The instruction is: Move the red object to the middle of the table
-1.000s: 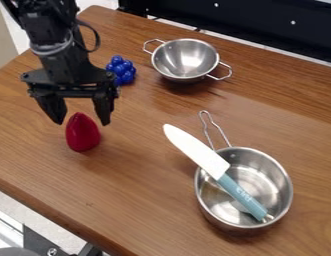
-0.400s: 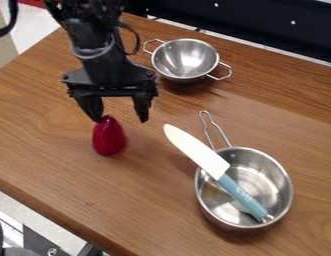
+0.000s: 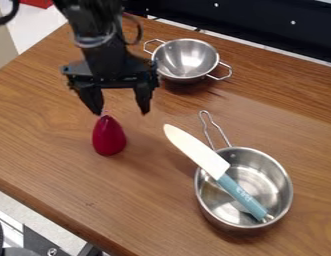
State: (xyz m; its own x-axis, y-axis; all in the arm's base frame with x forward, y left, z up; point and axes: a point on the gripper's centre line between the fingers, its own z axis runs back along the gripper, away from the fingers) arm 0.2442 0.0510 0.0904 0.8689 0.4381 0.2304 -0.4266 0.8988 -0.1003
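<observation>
Camera view: a black gripper (image 3: 121, 111) hangs left of the frame's center, its two fingers spread wide with nothing in their grasp. A red object (image 3: 109, 136) stands pointed end up on a wooden table (image 3: 54, 160), left of center, just below the finger nearer the frame's left edge. At lower right, a blue-handled knife (image 3: 196, 150) leans across a steel pan (image 3: 264, 172); a two-handled metal bowl (image 3: 186, 57) sits at upper center.
</observation>
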